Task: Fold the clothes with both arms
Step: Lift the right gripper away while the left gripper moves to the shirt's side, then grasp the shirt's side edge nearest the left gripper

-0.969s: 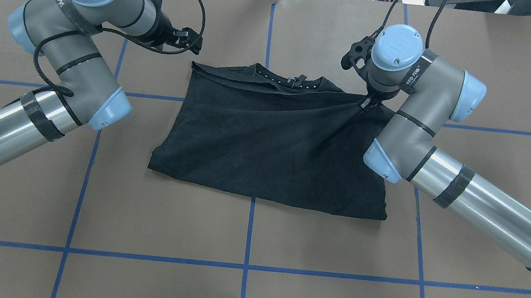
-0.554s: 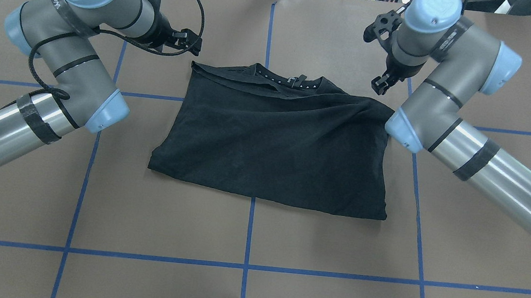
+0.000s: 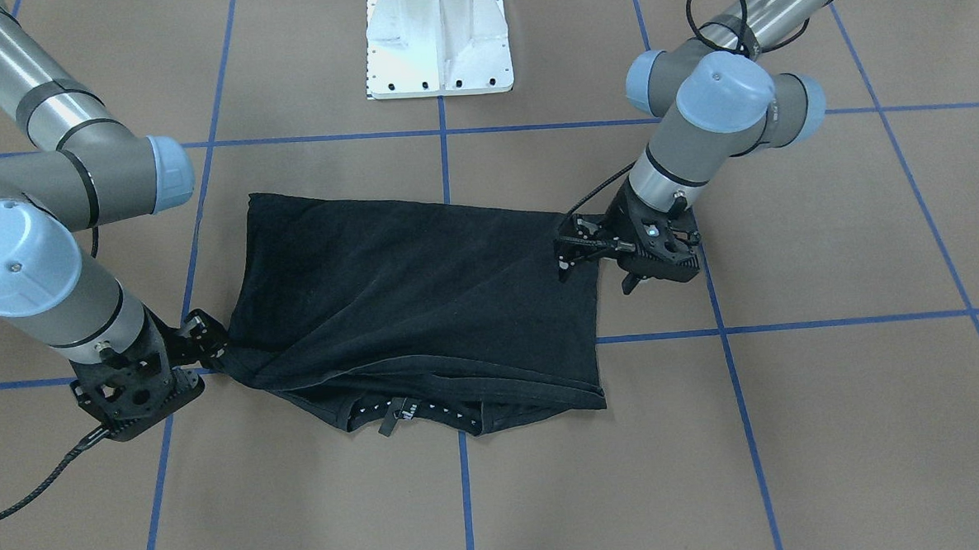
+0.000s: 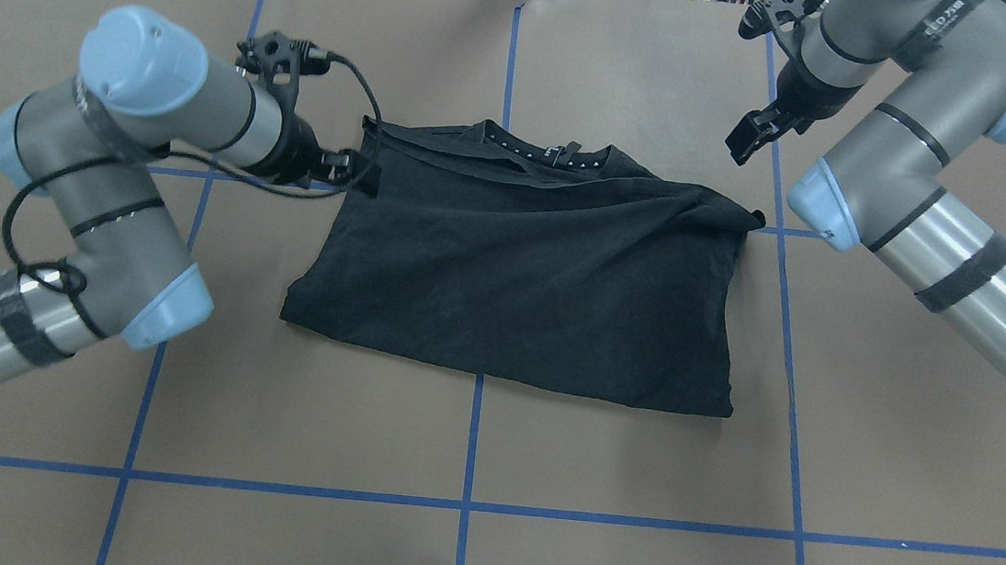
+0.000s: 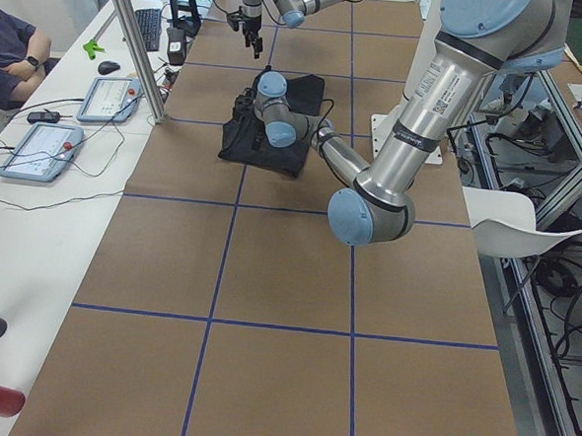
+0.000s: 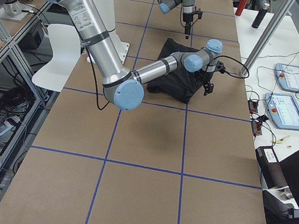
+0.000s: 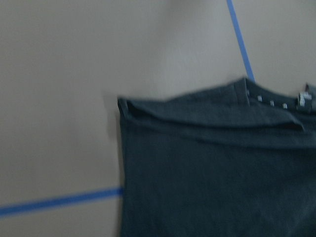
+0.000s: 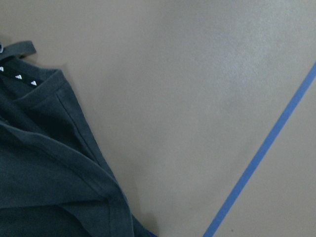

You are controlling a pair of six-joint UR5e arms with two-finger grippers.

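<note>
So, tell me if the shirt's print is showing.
No, the shirt shows only plain black fabric in the overhead view.

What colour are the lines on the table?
The lines are blue; the overhead exterior view shows them best.

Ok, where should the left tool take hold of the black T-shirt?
Probably pinch the T-shirt at its near-left corner by the bottom hem, coming from the robot's left over the table. Its folded hem there lies flat and exposed, and the left tool sits beside that edge.
</note>
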